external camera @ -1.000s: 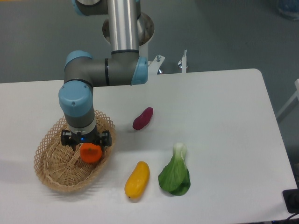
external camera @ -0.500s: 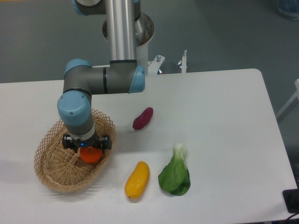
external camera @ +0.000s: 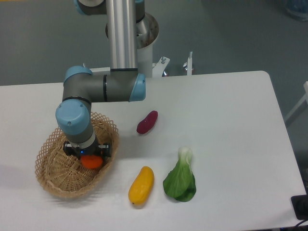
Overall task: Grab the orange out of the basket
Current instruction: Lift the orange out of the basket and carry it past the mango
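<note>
Camera view hides the top of the glossy orange (external camera: 91,162) under the gripper (external camera: 88,155), whose grip I cannot judge, inside the oval woven basket (external camera: 53,180).

**Even overhead light, soft shadows, sharp focus**

Bright and evenly lit from above, with no harsh glare on the white table (external camera: 226,120). Soft, faint shadows only: a pale grey smudge left of the basket (external camera: 48,180), thin dark edges under the yellow fruit (external camera: 141,185), the green vegetable (external camera: 180,178) and the purple one (external camera: 147,121). Small glossy highlight on the orange (external camera: 91,161), half shaded beneath the arm (external camera: 103,89). Vertical sheen along the metal column (external camera: 121,33). Reasonably sharp across the whole frame, slightly soft in fine detail such as the basket weave. Floor beyond the table darker, grey-green. No obvious bending at the edges.
</note>
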`<state>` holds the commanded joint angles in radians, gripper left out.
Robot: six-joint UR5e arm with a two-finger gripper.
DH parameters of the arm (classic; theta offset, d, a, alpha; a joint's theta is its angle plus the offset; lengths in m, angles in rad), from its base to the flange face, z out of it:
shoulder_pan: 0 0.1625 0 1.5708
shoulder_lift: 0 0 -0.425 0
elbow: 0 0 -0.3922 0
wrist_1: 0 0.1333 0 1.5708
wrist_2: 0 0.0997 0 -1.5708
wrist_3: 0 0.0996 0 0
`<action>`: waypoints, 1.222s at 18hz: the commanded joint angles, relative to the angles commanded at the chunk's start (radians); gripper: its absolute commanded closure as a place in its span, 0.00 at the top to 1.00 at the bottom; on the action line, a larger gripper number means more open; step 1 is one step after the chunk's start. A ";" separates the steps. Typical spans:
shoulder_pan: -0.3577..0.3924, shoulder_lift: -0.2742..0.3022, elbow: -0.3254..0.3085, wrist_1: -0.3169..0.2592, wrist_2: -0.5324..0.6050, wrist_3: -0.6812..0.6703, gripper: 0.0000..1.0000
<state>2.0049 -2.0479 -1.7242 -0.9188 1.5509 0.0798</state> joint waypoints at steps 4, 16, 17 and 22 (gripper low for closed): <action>0.005 0.049 -0.002 -0.006 -0.017 0.000 0.32; 0.230 0.103 0.035 -0.002 -0.034 0.240 0.34; 0.274 0.080 0.046 -0.002 -0.031 0.292 0.34; 0.383 0.060 0.092 -0.009 -0.037 0.432 0.34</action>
<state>2.3883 -1.9880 -1.6322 -0.9281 1.5140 0.5119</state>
